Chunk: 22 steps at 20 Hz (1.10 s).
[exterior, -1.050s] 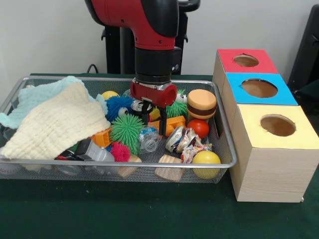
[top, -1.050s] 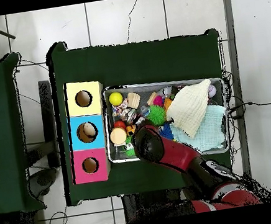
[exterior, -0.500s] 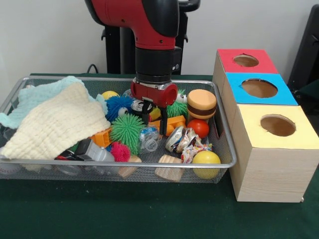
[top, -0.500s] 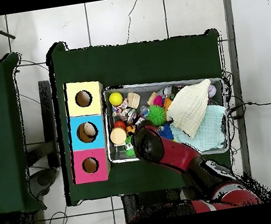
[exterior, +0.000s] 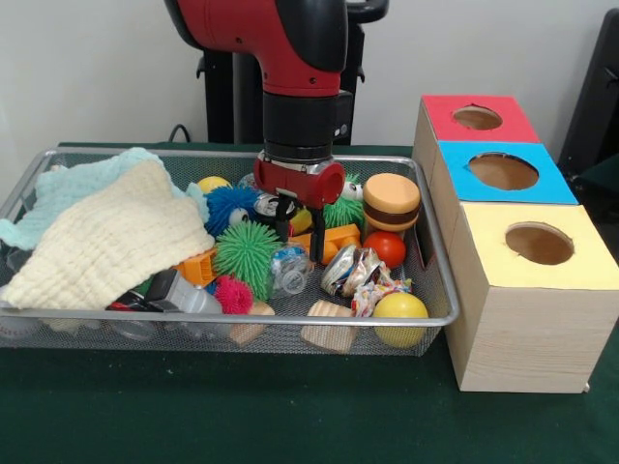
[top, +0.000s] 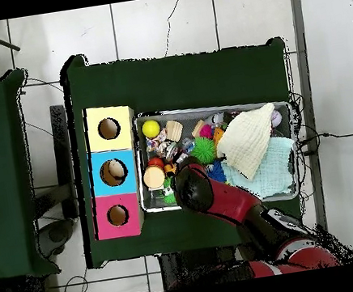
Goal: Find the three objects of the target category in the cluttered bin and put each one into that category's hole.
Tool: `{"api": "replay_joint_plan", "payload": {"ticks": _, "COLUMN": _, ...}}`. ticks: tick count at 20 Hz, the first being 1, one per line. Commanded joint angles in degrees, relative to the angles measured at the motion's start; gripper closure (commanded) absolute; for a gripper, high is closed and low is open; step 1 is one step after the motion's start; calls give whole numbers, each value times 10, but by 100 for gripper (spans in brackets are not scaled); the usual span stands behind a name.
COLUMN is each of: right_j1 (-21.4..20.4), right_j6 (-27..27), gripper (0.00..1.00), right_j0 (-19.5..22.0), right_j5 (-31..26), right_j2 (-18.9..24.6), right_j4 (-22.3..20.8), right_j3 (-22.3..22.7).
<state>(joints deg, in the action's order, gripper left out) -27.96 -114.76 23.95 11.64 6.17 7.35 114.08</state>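
My gripper (exterior: pixel 299 237) hangs low inside the wire-mesh bin (exterior: pixel 440 285), its two dark fingers spread apart with nothing between them. I cannot tell from the task line which category I am hunting, so I judge by what my fingers bracket: the small crumpled clear plastic bottle (exterior: pixel 287 268) lies almost straight below them, a touch toward the camera, beside the green spiky rubber ball (exterior: pixel 246 253). The bottle's long axis seems to run roughly across my finger line, though that is hard to read. Behind my fingers sit the orange plastic block (exterior: pixel 334 239) and the blue spiky ball (exterior: pixel 230 205). The move ahead looks to be a short drop, not a sideways reach.

The three holes are in the wooden box row (exterior: pixel 527 319) just beside the bin: red, blue, yellow tops. The overhead view shows my arm (top: pixel 220 199) covering that part of the bin, hiding the fingers.
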Motion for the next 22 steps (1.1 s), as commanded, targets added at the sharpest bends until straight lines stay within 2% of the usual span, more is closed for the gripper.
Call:
{"api": "replay_joint_plan", "payload": {"ticks": 1, "right_j1": 17, "right_j6": -70, "gripper": 0, "right_j0": 10, "right_j5": 2, "right_j2": 24, "right_j4": -14, "right_j3": -56}}
{"api": "replay_joint_plan", "payload": {"ticks": 17, "right_j1": 11, "right_j6": -68, "gripper": 0, "right_j0": 8, "right_j5": -13, "right_j2": 24, "right_j4": -9, "right_j3": -57}}
{"api": "replay_joint_plan", "payload": {"ticks": 18, "right_j1": 10, "right_j6": -64, "gripper": 100, "right_j0": 9, "right_j5": -17, "right_j2": 24, "right_j4": -10, "right_j3": -58}}
{"api": "replay_joint_plan", "payload": {"ticks": 22, "right_j1": 13, "right_j6": -74, "gripper": 100, "right_j0": 14, "right_j5": -18, "right_j2": 29, "right_j4": -3, "right_j3": -57}}
